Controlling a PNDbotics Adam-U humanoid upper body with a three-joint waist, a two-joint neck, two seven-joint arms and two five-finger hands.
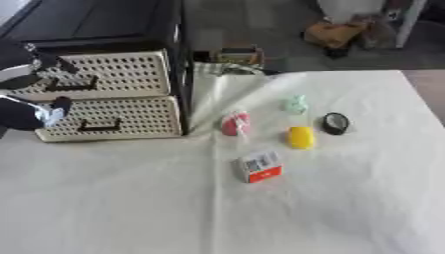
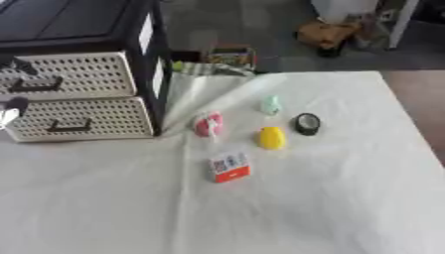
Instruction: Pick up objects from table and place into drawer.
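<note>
A black drawer unit [image 1: 178, 59] stands at the table's back left, and both cream perforated drawers [image 1: 113, 74] are shut. My left hand [image 1: 24, 113] comes in at the left edge, open, one dark fingertip [image 1: 62, 103] by the lower drawer front and another [image 1: 66, 65] by the upper one. It holds nothing. On the white cloth to the right lie a pink-red object [image 1: 235, 124], a yellow object [image 1: 301, 137], a pale green object [image 1: 296, 104], a black round object [image 1: 334, 123] and a white and red box [image 1: 261, 166]. My right hand does not show.
The white cloth [image 1: 130, 198] covers the table from the drawers to the near edge. Behind the table's far edge lie a striped item [image 1: 228, 67], a box of things [image 1: 236, 53] and a brown bag [image 1: 332, 32] on the floor.
</note>
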